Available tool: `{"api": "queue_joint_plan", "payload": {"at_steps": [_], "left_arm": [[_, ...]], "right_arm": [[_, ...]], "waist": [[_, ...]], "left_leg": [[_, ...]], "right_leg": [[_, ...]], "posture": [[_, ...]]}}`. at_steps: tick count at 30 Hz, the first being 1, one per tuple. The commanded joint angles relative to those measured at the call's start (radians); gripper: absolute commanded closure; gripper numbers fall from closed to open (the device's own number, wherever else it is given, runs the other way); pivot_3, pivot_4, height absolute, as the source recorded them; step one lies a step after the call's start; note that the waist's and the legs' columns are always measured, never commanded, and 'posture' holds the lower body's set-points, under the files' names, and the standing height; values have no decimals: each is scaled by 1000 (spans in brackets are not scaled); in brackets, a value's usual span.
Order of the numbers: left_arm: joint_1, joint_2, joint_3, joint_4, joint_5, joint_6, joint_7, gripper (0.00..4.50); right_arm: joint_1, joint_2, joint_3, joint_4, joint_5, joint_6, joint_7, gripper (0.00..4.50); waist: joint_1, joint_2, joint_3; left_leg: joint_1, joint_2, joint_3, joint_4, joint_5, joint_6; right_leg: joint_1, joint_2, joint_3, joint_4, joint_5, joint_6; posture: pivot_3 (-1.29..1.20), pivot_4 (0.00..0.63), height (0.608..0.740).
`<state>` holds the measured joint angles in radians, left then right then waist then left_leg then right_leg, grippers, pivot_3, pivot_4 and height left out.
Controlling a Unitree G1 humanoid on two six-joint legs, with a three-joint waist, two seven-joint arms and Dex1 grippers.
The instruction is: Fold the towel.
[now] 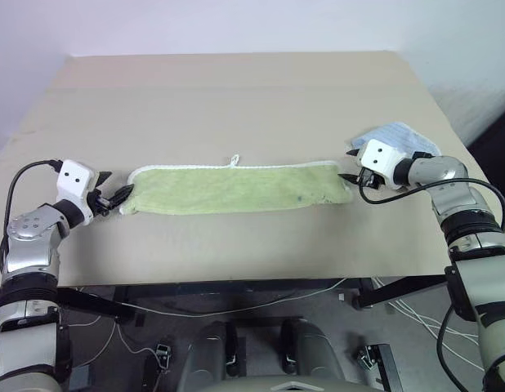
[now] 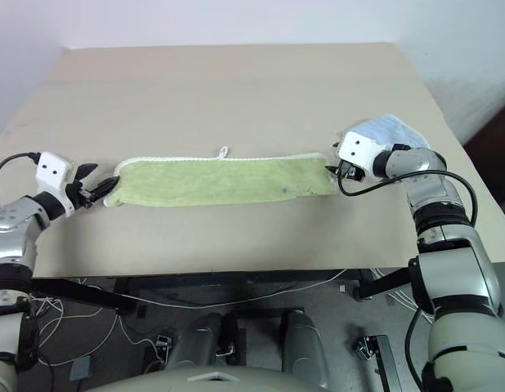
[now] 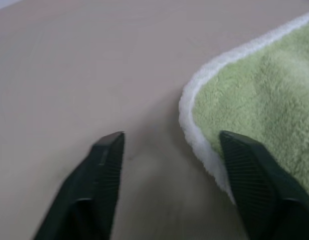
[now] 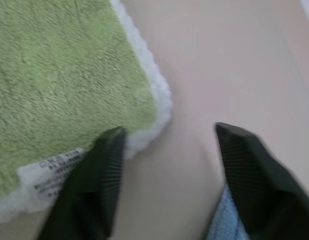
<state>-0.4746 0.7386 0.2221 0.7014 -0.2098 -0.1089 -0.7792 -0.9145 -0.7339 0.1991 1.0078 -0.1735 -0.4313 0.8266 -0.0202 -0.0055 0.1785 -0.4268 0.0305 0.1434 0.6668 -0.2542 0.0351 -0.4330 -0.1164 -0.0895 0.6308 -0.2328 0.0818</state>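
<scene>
We see the towel [image 1: 236, 189] lying flat on the worktop [image 1: 236, 98] as a long narrow strip, its long axis running side to side between our two grippers. The left gripper [image 1: 113, 194] stands at its left end and the right gripper [image 1: 351, 164] at its right end, both jaws wide and holding nothing. Farther back, the small white loop [image 1: 234, 160] points away from us.

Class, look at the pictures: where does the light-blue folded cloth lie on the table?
The light-blue cloth lies near the table's right edge, just behind the right hand and beyond the right end of the green towel.
</scene>
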Motion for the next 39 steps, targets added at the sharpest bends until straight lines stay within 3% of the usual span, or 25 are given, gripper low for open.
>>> {"api": "queue_joint_plan", "payload": {"at_steps": [1,7,13,17,20,29,39], "left_arm": [[-8,6,51,-31,-35,-3,17,0],[66,42,136,-94,-69,24,67,0],[148,69,172,-164,-53,3,104,0],[180,42,152,-289,-97,4,36,0],[204,14,115,-395,-134,28,-34,0],[257,-81,-43,-589,-175,129,-160,0],[254,-152,-120,-688,-176,178,-163,0]], "right_arm": [[-9,-53,-46,-44,-4,-25,-58,116],[142,-124,-169,-297,118,85,-21,116],[400,-103,-354,-761,421,585,22,51],[552,-24,-486,-1037,727,1061,-70,51],[604,62,-583,-1157,926,1314,-191,51],[639,354,-761,-1239,1301,1649,-642,51],[571,514,-805,-1097,1478,1625,-998,51]], "waist": [[0,0,0],[0,0,0],[4,0,0],[10,-2,-1],[9,-4,-2],[6,-3,-3],[5,-2,-3]], "left_leg": [[0,0,0,0,0,0],[0,0,-1,0,0,0],[1,0,-3,1,0,0],[1,0,-5,1,-1,0],[1,0,-7,0,-1,0],[0,0,-6,-2,-5,3],[0,0,-5,-1,-4,6]], "right_leg": [[0,0,0,0,0,0],[0,0,0,0,0,0],[2,-1,0,0,0,0],[2,-3,-1,-1,0,0],[2,-5,-1,-1,1,-1],[1,-4,-1,-2,1,-2],[2,-1,-1,-2,1,-2]], "posture": [[0,150,740],[0,150,740],[0,150,740],[0,150,740],[0,150,740],[0,150,740],[0,150,740]]}}
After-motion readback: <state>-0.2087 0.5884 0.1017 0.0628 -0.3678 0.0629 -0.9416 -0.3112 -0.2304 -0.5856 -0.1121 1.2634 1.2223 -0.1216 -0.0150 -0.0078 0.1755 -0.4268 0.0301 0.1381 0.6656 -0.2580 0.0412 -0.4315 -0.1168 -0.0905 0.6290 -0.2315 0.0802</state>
